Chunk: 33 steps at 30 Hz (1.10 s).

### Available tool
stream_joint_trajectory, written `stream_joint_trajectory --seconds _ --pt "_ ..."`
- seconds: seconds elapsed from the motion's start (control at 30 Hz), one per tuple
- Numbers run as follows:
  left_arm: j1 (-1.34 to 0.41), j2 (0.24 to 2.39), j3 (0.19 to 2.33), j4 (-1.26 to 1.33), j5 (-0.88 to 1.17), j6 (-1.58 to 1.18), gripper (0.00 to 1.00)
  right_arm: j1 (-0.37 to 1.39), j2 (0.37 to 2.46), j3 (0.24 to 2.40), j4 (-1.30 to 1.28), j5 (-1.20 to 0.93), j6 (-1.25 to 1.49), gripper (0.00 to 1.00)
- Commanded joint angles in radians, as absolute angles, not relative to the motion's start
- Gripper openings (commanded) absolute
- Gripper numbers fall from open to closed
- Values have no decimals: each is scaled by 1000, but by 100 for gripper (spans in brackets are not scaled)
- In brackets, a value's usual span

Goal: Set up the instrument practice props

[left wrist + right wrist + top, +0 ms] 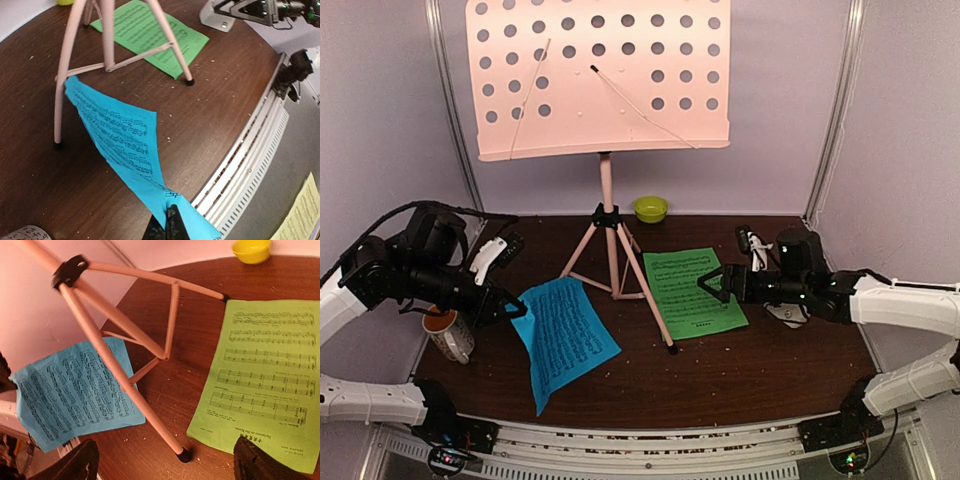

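Blue sheet – corner hidden, left tool clamped

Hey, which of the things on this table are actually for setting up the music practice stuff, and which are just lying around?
For the job:
pink music stand
blue music sheet
green music sheet
small white object on the right, partly hidden, likely the metronome

Just lying about:
mug
green bowl

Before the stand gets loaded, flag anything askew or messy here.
The blue sheet is half lifted and bowed, pinched near one corner by the left gripper. Pale crumbs speckle the table. The green sheet lies flat.
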<state>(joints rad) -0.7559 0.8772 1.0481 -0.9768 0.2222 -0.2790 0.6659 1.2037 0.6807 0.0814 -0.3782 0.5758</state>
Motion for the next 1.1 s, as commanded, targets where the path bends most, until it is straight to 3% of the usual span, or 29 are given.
stream_joint_trajectory --seconds 0.0,0.33,0.7,1.07 --pt "-801 875 1160 -1064 390 -38 0 742 1147 673 190 -399 462 98" --pt "-922 996 1372 -1232 664 204 0 925 1113 851 52 -413 207 100" --pt "-1021 1121 1517 -1290 778 265 0 1154 1168 1171 -313 -320 -33 93" --pt "-1106 1191 1575 -1282 840 276 0 1290 1331 1376 -451 -304 -146 90"
